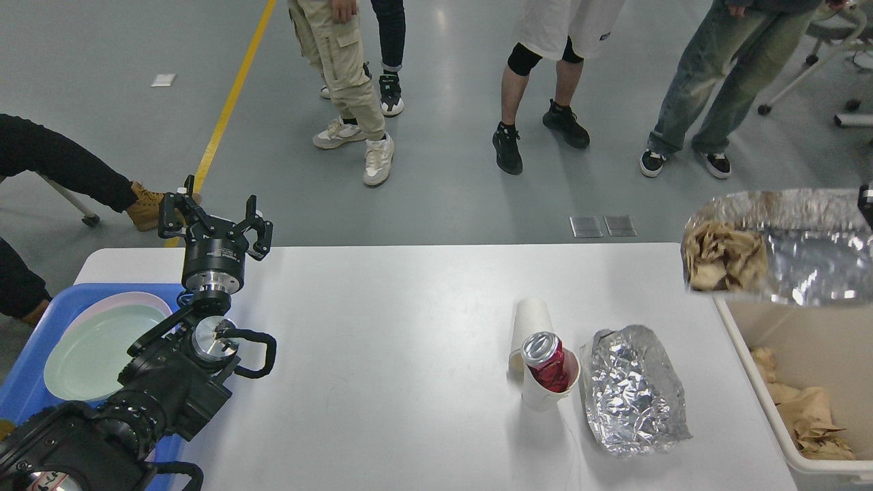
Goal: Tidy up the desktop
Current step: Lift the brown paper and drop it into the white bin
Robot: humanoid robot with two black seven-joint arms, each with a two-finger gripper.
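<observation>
The white desktop (395, 354) carries an upright paper cup (542, 397) with a red can (545, 360) in it. A second paper cup (530, 319) lies on its side behind. Beside them rests a crumpled foil sheet (634, 389). Another foil sheet (791, 252), with crumpled brown paper (723, 256) on it, hangs in the air above the beige bin (815, 334). Only a dark sliver of my right gripper (867, 203) shows at the frame edge, holding that foil's right end. My left gripper (215, 219) stands open and empty over the table's far left edge.
A blue tray (24, 378) holding a pale green plate (95, 348) sits at the left under my left arm. Brown paper waste (811, 423) lies in the bin. Several people stand on the floor beyond the table's far edge.
</observation>
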